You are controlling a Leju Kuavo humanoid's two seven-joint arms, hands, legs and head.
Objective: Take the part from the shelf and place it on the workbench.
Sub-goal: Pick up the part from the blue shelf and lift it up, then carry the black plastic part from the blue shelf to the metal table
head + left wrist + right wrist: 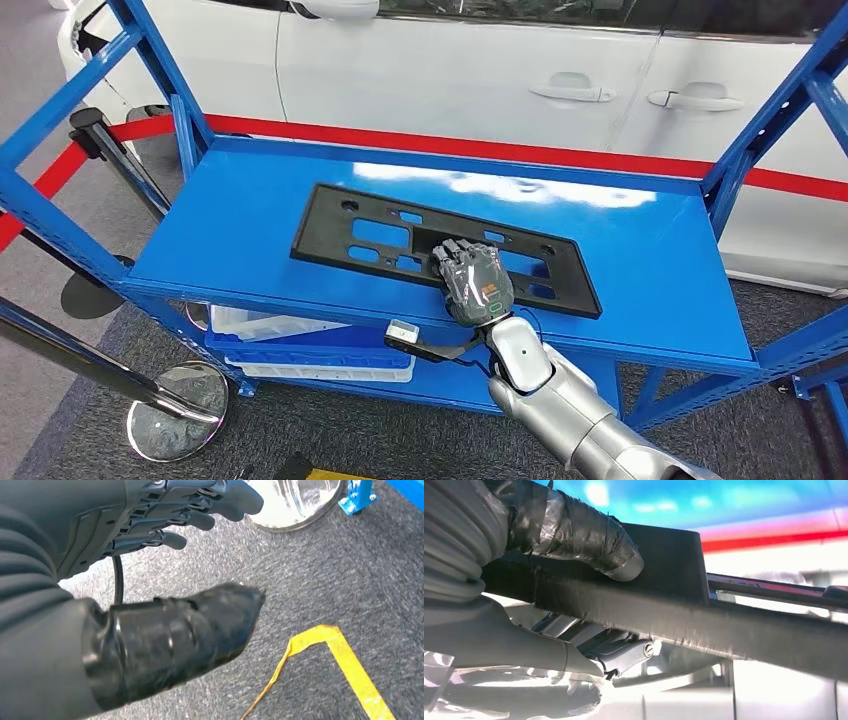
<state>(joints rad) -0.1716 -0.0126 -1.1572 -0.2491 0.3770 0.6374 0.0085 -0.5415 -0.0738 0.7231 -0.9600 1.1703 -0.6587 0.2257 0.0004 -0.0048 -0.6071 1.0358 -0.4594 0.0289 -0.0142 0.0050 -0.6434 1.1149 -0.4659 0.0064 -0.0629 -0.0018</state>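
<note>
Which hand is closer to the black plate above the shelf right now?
Right. The right hand grips the black plate at its near edge; the left hand hangs low over the carpet, away from it.

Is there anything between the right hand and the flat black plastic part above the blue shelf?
Nothing visible. The right hand already grips the near long edge of the flat black plastic part with cutouts held above the blue metal shelf. The right wrist view shows its thumb against the part's edge. The workbench is out of view.
</note>
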